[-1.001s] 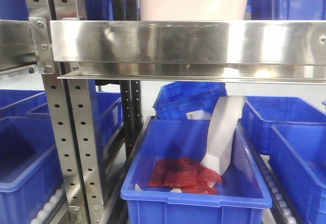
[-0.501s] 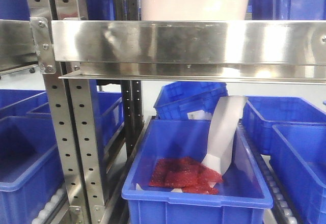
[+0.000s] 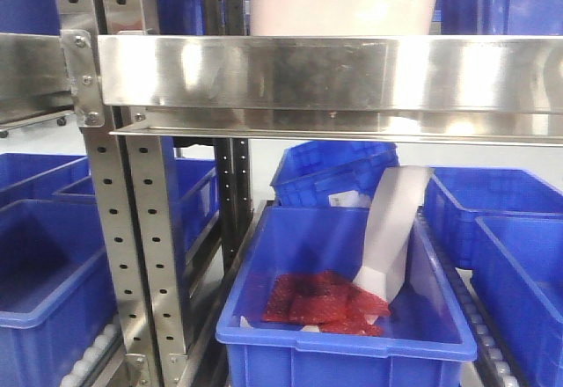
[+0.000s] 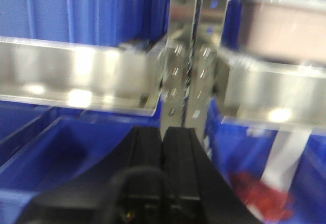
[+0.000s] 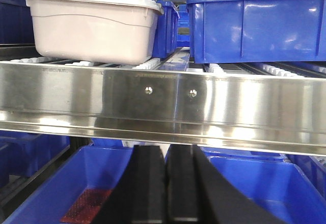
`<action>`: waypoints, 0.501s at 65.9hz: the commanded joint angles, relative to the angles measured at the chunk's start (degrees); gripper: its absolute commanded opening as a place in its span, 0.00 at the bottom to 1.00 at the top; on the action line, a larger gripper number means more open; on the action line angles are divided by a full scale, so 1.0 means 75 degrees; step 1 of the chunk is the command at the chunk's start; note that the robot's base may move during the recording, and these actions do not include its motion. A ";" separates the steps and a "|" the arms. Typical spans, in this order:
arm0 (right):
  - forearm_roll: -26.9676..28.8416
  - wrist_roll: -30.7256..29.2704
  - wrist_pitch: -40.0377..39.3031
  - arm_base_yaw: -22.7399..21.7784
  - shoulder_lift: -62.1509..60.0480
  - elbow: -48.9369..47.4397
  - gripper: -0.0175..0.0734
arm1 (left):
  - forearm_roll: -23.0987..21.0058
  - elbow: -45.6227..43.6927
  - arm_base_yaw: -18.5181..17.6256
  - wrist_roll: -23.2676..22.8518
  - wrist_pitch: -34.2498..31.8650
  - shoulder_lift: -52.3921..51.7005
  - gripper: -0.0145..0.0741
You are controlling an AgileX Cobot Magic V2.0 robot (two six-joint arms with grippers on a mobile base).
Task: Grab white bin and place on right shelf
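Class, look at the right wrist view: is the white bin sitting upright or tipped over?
Upright. The white bin rests flat on the shelf's rollers behind the steel rail, rim level and uppermost.

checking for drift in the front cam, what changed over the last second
The whole front view slid slightly rightward: the perforated upright posts, the shelf's front rail, the white bin and the blue crate with red packets all sit a little further right, so the camera, not the objects, seems to have moved. Nothing was grasped or released; their arrangement is unchanged.
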 commanded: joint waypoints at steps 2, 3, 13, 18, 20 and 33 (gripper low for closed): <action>-0.0003 -0.0047 -0.0682 0.0001 -0.0146 0.0005 0.25 | 0.0068 0.0201 -0.0176 0.0467 -0.0623 -0.0072 0.03; -0.0003 -0.0047 -0.0682 0.0001 -0.0146 0.0005 0.25 | 0.0068 0.0275 -0.0233 0.0487 -0.0623 -0.0072 0.03; -0.0003 -0.0047 -0.0682 0.0001 -0.0146 0.0005 0.25 | 0.0252 0.0800 -0.0821 0.0554 -0.1190 -0.0087 0.03; -0.0003 -0.0047 -0.0682 0.0001 -0.0146 0.0005 0.25 | 0.0356 0.1159 -0.1000 0.0330 -0.1960 -0.0087 0.03; -0.0003 -0.0047 -0.0682 0.0001 -0.0146 0.0005 0.25 | 0.0356 0.1341 -0.1039 0.0269 -0.2344 -0.0087 0.03; -0.0003 -0.0047 -0.0672 0.0001 -0.0146 0.0005 0.25 | 0.1089 0.1427 -0.1014 -0.0225 -0.2310 -0.0087 0.03</action>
